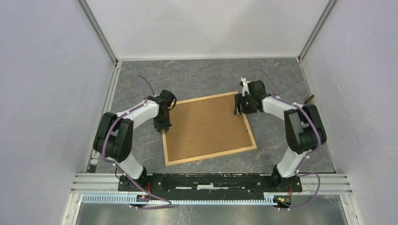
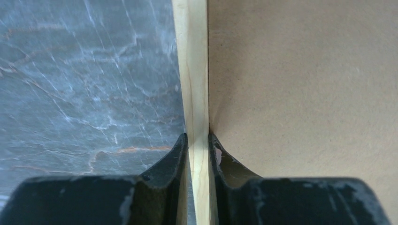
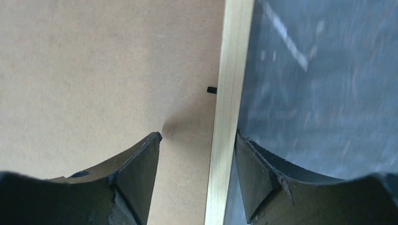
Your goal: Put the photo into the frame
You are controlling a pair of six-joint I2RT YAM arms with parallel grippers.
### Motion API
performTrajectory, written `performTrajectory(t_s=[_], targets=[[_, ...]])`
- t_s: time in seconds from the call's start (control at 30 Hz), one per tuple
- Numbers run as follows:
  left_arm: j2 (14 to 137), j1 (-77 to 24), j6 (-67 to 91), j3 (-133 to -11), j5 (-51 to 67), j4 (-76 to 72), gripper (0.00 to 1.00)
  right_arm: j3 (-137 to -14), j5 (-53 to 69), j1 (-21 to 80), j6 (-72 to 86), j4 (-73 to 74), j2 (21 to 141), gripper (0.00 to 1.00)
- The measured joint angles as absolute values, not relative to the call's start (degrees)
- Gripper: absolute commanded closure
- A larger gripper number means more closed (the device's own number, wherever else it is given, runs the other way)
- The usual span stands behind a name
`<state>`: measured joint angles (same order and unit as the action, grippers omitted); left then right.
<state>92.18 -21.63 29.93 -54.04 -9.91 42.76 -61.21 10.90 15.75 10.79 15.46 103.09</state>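
Note:
The frame (image 1: 211,155) of thin light wood lies on the grey table with the plain brown backing board (image 1: 206,126) filling it. The photo is hidden. My left gripper (image 1: 164,125) is shut on the frame's left rail (image 2: 193,70), one finger outside on the table side and one inside against the board (image 2: 300,84). My right gripper (image 1: 240,108) is open and straddles the frame's right rail (image 3: 232,84) near the far right corner. Its inner finger rests over the board (image 3: 94,70); its outer finger sits close beside the rail.
A small black tab (image 3: 211,89) sticks out from the right rail over the board. White enclosure walls stand on the left, far and right sides. A small brown object (image 1: 309,99) sits at the right wall. A metal rail (image 1: 211,180) runs along the near edge.

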Motion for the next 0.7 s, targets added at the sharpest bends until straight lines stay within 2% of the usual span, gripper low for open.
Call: performTrajectory(t_s=[0.1, 0.3, 0.33, 0.4, 0.43, 0.47, 0.57, 0.7], targets=[[98.26, -20.93, 28.1, -60.64, -11.03, 46.94, 0.98, -51.44, 11.46, 15.86, 12.12, 11.81, 95.55, 0.36], [116.92, -18.65, 22.87, -85.19, -19.55, 56.64, 0.96, -35.62, 10.98, 20.38, 18.13, 7.18, 80.97, 0.37], [118.98, -18.33, 22.55, -88.92, -20.38, 56.05, 0.87, -33.78, 11.44, 21.5, 19.31, 7.88, 78.63, 0.37], [120.51, -18.22, 22.5, -93.19, -20.86, 52.84, 0.45, -32.86, 11.55, 23.0, 19.97, 9.89, 76.47, 0.36], [120.55, -18.39, 22.41, -93.95, -21.15, 51.59, 0.32, -32.97, 10.94, 23.68, 20.05, 10.76, 75.85, 0.35], [119.85, -18.59, 22.17, -94.26, -21.43, 50.65, 0.23, -33.61, 9.96, 24.08, 19.7, 12.21, 75.55, 0.35], [113.4, -19.03, 22.17, -89.23, -21.1, 48.6, 0.09, -37.28, 6.39, 23.57, 18.15, 15.53, 75.88, 0.34], [94.7, -19.29, 23.53, -75.68, -16.69, 48.53, 0.03, -47.94, 4.54, 21.61, 15.88, 16.95, 81.32, 0.33]])
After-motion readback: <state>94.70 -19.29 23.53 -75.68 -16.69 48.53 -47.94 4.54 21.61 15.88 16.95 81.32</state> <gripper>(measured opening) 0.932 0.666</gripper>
